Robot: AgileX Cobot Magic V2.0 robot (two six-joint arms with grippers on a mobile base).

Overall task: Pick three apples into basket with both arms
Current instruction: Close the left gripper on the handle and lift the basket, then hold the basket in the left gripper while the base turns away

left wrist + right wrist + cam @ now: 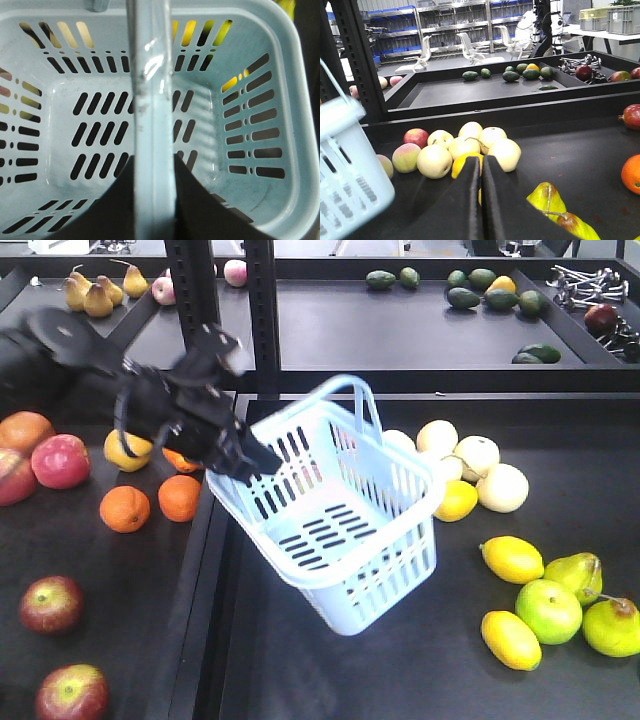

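Bright, even light falls from above, so shadows are soft. The left arm [160, 405] looks smeary in the front view. A white shine sits on the basket [295, 125] handle [152, 75], fuzzy up close.

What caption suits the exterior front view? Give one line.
Left gripper holds the empty blue basket at a tilt.

Oranges [125, 508], lemons [512, 559], green pears [611, 627] and avocados [463, 298] lie scattered.
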